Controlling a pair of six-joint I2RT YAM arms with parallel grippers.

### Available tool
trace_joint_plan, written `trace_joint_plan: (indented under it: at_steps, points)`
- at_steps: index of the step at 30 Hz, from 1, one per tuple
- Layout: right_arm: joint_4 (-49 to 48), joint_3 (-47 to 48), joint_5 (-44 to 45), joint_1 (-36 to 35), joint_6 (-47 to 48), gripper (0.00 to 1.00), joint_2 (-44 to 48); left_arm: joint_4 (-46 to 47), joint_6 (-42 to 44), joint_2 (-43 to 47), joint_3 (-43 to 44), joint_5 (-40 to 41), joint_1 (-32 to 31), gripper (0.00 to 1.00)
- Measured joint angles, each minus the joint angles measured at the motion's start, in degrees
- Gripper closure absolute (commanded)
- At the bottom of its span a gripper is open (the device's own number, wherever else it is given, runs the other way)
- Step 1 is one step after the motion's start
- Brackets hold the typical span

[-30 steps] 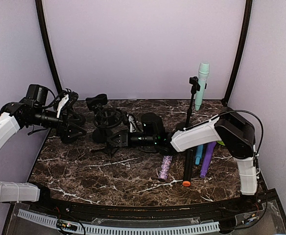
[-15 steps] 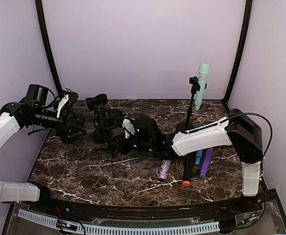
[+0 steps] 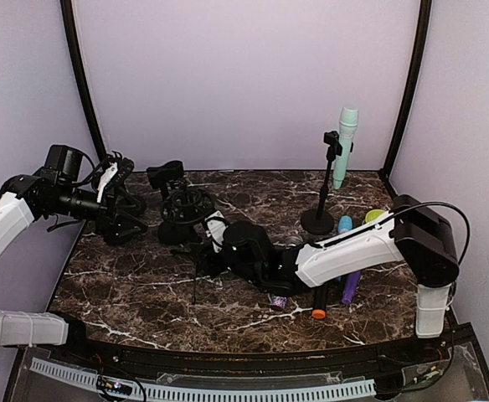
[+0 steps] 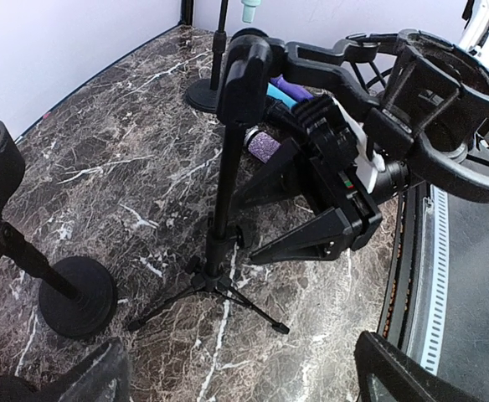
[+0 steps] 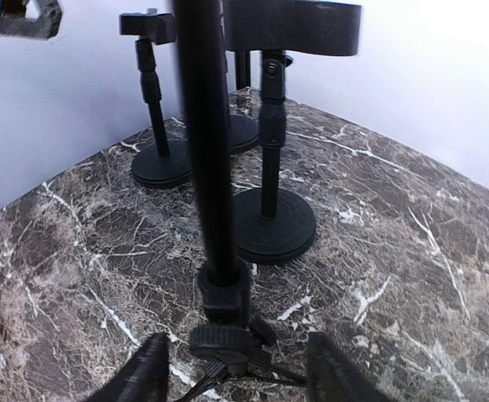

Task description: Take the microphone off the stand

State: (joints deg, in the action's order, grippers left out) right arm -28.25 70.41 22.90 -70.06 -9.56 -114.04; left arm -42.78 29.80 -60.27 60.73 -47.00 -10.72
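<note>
The mint-green microphone [image 3: 346, 144] stands upright in the clip of a round-base stand [image 3: 321, 216] at the back right; only its lower end [image 4: 250, 8] shows in the left wrist view. My right gripper [image 3: 203, 251] is far from it, low at the table's middle, open. Its fingers [image 5: 144, 381] sit on either side of a black tripod stand [image 5: 215, 193] without touching the pole. My left gripper [image 3: 120, 211] hangs open at the back left among empty stands, nothing between its fingers [image 4: 399, 373].
Several loose microphones lie front right: a purple glitter one [image 3: 278, 299], an orange-tipped black one [image 3: 318, 306], a blue one [image 3: 343, 224] and a purple one [image 3: 350, 287]. A shock-mount stand [image 3: 182, 209] and round-base stands [image 4: 77, 295] crowd the back left.
My right gripper has opened and let go of the tripod stand's pole, after the right arm swung it nearer and slightly rightward. The left arm has not moved.
</note>
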Motion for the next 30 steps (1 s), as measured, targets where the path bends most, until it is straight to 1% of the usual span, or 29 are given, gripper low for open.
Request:
trace_joint_plan:
  at_steps: [1, 3, 6, 10, 13, 17, 19, 23, 27, 30]
  points:
    - [-0.48, -0.76, 0.48, -0.04, -0.13, 0.25, 0.48, -0.20, 0.00, 0.00, 0.00, 0.02, 0.00, 0.05]
    - [-1.53, -2.47, 0.85, -0.02, -1.03, 0.18, 1.66, -0.44, 0.00, -0.04, 0.00, 0.02, 0.00, 0.05]
    - [-3.39, -5.60, -0.85, 0.48, -4.22, 0.15, 3.98, -0.63, 0.00, -0.11, 0.02, -0.04, 0.07, 0.05]
    - [-4.42, -7.56, -9.16, 2.56, -12.39, 0.16, 5.64, -0.70, 0.00, -0.35, 0.28, -0.15, 0.22, 0.05]
    - [-6.71, -9.79, -15.56, 4.90, -18.58, 0.19, 6.23, -0.70, 0.02, -0.42, 0.42, -0.20, 0.24, 0.05]
    - [-10.45, -14.14, -21.29, 7.10, -26.29, 0.30, 6.56, -0.70, 0.02, -0.42, 0.42, -0.39, 0.26, 0.05]
    - [-12.98, -14.12, -25.27, 8.22, -30.93, 0.33, 5.14, -0.68, 0.02, -0.42, 0.42, -0.42, 0.28, 0.05]
    - [-18.40, -10.97, -35.32, 10.69, -40.26, 0.33, -0.61, -0.70, 0.04, -0.42, 0.42, -0.44, 0.33, 0.05]
    - [-20.59, -9.75, -40.70, 12.22, -46.14, 0.34, -3.50, -0.79, 0.35, -0.39, 0.42, -0.44, 0.37, 0.05]
    - [-20.76, -8.26, -43.04, 12.55, -48.63, 0.38, -4.11, -0.79, 0.52, -0.39, 0.42, -0.46, 0.44, 0.05]
